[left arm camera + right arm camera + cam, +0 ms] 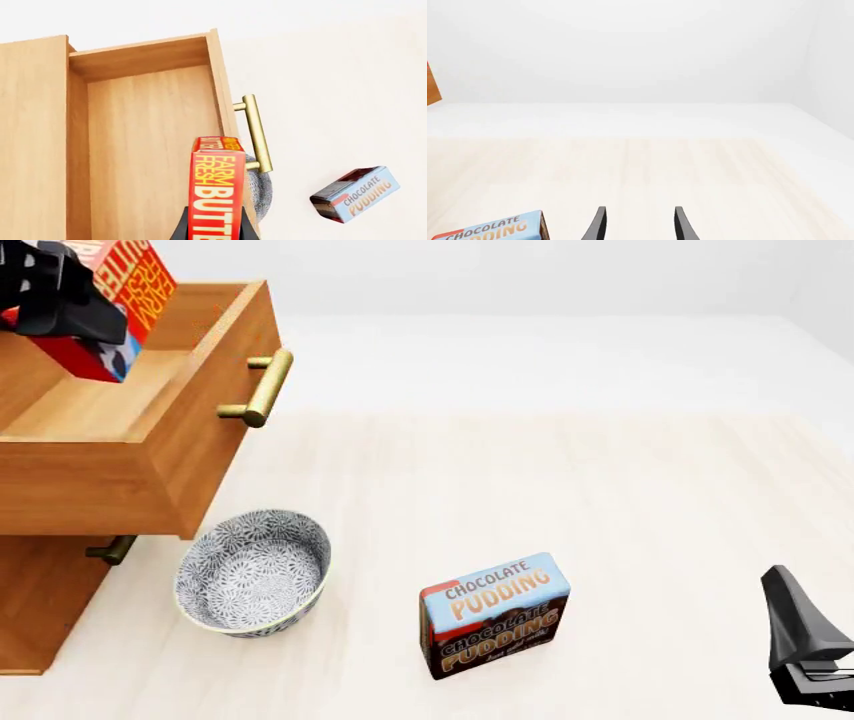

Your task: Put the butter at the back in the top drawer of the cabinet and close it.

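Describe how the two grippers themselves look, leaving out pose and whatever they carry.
Both are plain black with no markings or cables visible. The right gripper shows two slim, flat black fingers that taper to narrow tips; in the front view its body is a dark, angular wedge. The left gripper is a blocky black shape, and only two pointed black finger tips show in its own wrist view.

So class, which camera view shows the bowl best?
The front view: the patterned bowl sits whole below the open drawer. The left wrist view shows only a sliver behind the butter; the right wrist view shows none.
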Controlling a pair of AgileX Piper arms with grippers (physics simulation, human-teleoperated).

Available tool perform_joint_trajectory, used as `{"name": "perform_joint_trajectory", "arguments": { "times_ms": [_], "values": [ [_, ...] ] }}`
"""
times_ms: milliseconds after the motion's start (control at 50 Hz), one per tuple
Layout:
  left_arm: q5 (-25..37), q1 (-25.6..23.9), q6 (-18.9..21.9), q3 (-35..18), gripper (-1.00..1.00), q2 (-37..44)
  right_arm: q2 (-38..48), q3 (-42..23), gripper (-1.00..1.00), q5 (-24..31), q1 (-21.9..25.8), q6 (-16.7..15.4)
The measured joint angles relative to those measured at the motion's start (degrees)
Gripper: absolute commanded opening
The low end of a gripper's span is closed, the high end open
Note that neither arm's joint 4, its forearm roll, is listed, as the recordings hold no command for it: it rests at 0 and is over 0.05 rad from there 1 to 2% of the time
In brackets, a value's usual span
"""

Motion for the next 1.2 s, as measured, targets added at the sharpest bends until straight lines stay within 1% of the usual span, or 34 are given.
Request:
{"name": "perform_joint_trajectory", "arguments": {
  "times_ms": [240, 540, 1200],
  "values": [
    [0.0, 3.09, 0.68, 0.63, -1.0, -0.77, 0.0, 0.0, 1.0, 0.0, 0.0, 0.0],
    [0.0, 5.56, 1.52, 0.75, -1.0, -0.25, 0.0, 0.0, 1.0, 0.0, 0.0, 0.0],
    [0.0, 7.23, 2.34, 0.05, -1.0, 3.48, 0.0, 0.0, 1.0, 0.0, 0.0, 0.0]
  ]
}}
